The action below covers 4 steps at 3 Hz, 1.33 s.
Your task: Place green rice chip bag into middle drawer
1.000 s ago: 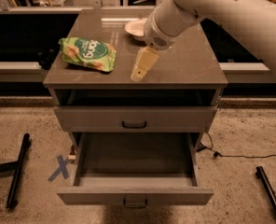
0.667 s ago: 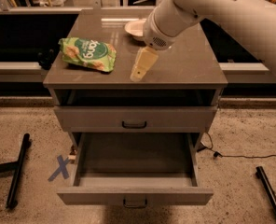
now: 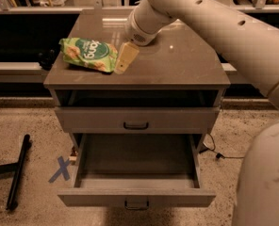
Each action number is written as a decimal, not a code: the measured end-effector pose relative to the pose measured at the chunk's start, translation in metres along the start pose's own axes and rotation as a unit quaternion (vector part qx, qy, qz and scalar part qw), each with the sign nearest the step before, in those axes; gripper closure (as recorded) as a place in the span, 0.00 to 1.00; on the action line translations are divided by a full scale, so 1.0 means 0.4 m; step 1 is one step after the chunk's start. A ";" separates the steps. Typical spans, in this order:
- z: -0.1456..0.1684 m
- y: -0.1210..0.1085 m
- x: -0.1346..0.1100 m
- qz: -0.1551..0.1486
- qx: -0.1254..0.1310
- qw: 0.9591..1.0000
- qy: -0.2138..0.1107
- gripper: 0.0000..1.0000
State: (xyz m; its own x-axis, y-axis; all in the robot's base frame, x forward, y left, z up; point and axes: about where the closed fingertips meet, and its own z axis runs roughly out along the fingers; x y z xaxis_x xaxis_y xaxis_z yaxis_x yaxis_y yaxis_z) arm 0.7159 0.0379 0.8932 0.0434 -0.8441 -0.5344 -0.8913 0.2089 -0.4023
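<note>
The green rice chip bag [image 3: 88, 54] lies on the left of the cabinet top [image 3: 182, 62]. It looks light, crinkly and probably slippery, best pinched across its middle. The gripper [image 3: 125, 59] hovers just beside it at three o'clock; whether it is open or closed cannot be told. The middle drawer [image 3: 177, 197] stands open at six o'clock.

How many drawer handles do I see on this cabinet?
2. One handle is on the shut drawer front above; the other is on the open drawer below it. The pincer is beside the chip bag on the cabinet top.
</note>
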 end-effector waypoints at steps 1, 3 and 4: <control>0.078 -0.029 -0.049 -0.002 -0.005 1.000 -0.017 0.00; 0.176 -0.018 -0.133 -0.002 -0.034 0.998 -0.053 0.00; 0.238 0.020 -0.198 -0.012 -0.062 0.996 -0.066 0.00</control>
State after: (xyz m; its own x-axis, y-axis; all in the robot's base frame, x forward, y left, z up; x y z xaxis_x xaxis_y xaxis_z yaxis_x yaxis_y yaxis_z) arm 0.7485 0.1534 0.8614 0.1173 -0.7745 -0.6216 -0.9381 0.1189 -0.3252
